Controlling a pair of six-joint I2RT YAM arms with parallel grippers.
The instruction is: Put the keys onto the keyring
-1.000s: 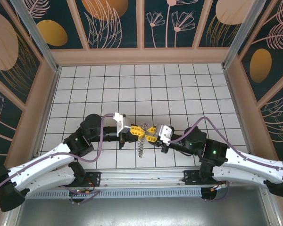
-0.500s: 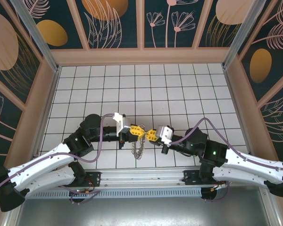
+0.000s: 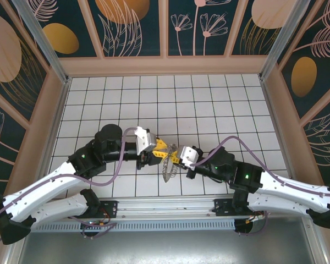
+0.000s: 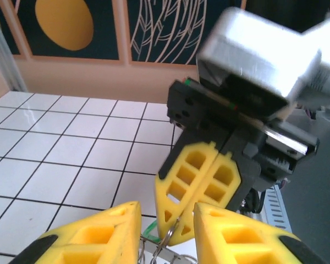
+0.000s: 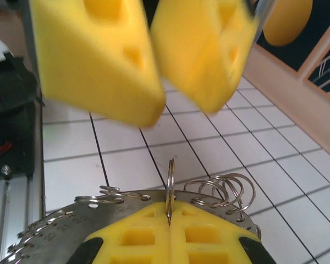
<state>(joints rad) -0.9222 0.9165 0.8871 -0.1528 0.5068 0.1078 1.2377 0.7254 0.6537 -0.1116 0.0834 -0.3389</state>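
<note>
The keyring (image 5: pixel 60 213) is a flat grey metal band with numbered holes that carry several small split rings (image 5: pixel 223 190). My right gripper (image 5: pixel 169 212) is shut on one upright split ring (image 5: pixel 170 179) at the band's edge. In the top view the keyring (image 3: pixel 168 169) hangs below the right gripper (image 3: pixel 174 155), with small split rings fringing it. My left gripper (image 3: pixel 160 147) faces it tip to tip. In the left wrist view the left gripper (image 4: pixel 165 220) is open, its fingers (image 4: pixel 93 236) either side of the pinched ring (image 4: pixel 170 235). A green sliver (image 4: pixel 148 231) shows there.
The white tiled floor (image 3: pixel 209 110) stretches behind the grippers to the patterned walls (image 3: pixel 165 27). A metal rail (image 3: pixel 165 208) runs along the near edge by the arm bases. Purple cables (image 3: pixel 118 165) loop beside both arms.
The left arm has turned its wrist a little and opened its gripper. The keyring has turned and now hangs broader under the two grippers.
</note>
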